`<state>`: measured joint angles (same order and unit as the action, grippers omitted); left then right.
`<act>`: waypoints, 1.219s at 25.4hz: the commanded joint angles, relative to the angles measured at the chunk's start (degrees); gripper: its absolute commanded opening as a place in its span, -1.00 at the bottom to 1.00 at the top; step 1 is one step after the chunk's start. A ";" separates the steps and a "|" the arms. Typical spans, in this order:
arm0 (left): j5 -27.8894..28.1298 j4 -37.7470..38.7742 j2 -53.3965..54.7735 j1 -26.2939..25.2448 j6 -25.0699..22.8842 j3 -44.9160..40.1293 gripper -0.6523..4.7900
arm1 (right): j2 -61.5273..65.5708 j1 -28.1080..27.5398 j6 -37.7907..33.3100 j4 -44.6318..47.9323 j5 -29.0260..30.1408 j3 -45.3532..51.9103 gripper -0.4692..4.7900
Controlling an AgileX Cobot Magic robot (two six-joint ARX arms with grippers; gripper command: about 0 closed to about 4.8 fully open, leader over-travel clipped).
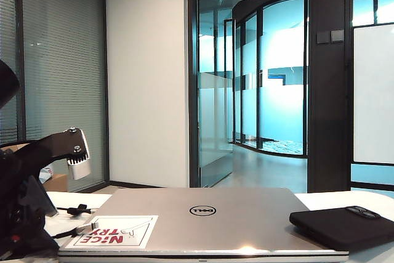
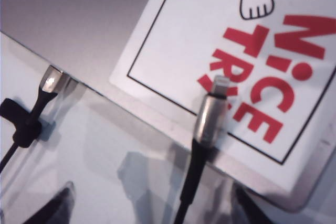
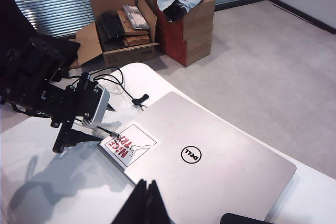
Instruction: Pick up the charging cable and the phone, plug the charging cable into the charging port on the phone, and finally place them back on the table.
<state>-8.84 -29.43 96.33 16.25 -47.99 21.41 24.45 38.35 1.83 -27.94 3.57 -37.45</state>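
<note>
Nothing is plugged in yet: the charging cable (image 2: 212,114) is straddled by the wide-open left gripper (image 2: 152,203), ungrasped; the phone (image 1: 345,226) is untouched; the right gripper (image 3: 148,203) is held shut, empty, high above.

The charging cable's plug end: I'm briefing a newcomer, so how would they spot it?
Find the closed silver laptop on the white table. At its corner with the red-and-white sticker, the thin black charging cable rests its silver-sleeved white plug on the sticker, between the open left claw's fingers. A second silver end lies off the lid.
</note>
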 commanded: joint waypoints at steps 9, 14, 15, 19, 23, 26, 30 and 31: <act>-0.37 -1.57 0.00 0.04 -0.04 0.17 0.62 | -0.09 0.07 0.15 1.22 -0.04 -0.35 -0.83; -0.37 -1.57 0.00 0.04 -0.04 0.17 0.62 | -0.09 0.07 0.13 1.22 -0.04 -0.35 -0.83; -0.37 -1.57 0.02 0.04 -0.04 0.17 0.62 | -0.09 0.07 0.13 1.22 -0.04 -0.35 -0.83; -0.37 -1.57 0.02 0.04 -0.04 0.17 0.62 | -0.09 0.07 0.13 1.22 -0.04 -0.35 -0.83; -0.37 -1.57 0.02 0.04 -0.04 0.17 0.61 | -0.09 0.04 0.13 1.22 -0.04 -0.35 -0.83; -0.37 -1.64 0.02 0.04 -0.04 0.17 0.32 | -0.09 0.04 0.13 1.22 -0.04 -0.35 -0.83; -0.44 -2.60 0.02 0.04 0.07 0.17 -0.46 | -0.09 0.04 0.13 1.42 -0.04 -0.35 -0.83; -0.46 -2.60 0.02 0.04 0.20 0.17 -0.45 | -0.09 0.04 0.13 1.51 -0.04 -0.35 -0.83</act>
<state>-8.84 -31.38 96.40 16.25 -48.03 21.45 24.45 38.37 1.83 -27.90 3.57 -37.45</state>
